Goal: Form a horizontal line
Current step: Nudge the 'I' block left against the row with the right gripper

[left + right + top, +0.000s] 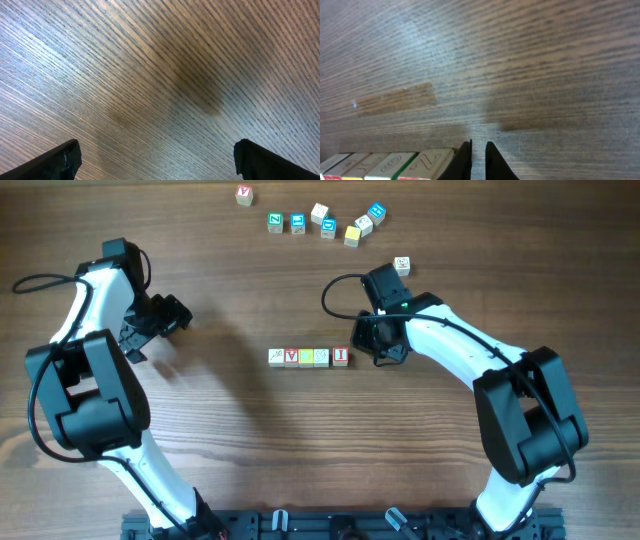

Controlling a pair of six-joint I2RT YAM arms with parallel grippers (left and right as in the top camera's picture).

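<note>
Row sits mid-worktop: square it up with the pinched right gripper.
The worktop [200, 430] leaves you open wood below and left of the row. Your left gripper [157, 162] hangs wide and empty, well apart. The line of cubes [306, 357] lies centre. Your right gripper [478, 152], nearly closed on nothing, stands just beside the red "I" cube [341, 357]. Nudge gently leftward and keep it level, minding the loose cube [401, 265] near that arm.

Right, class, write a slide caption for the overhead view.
Letter cubes lined up mid-table, right gripper beside the row.
</note>
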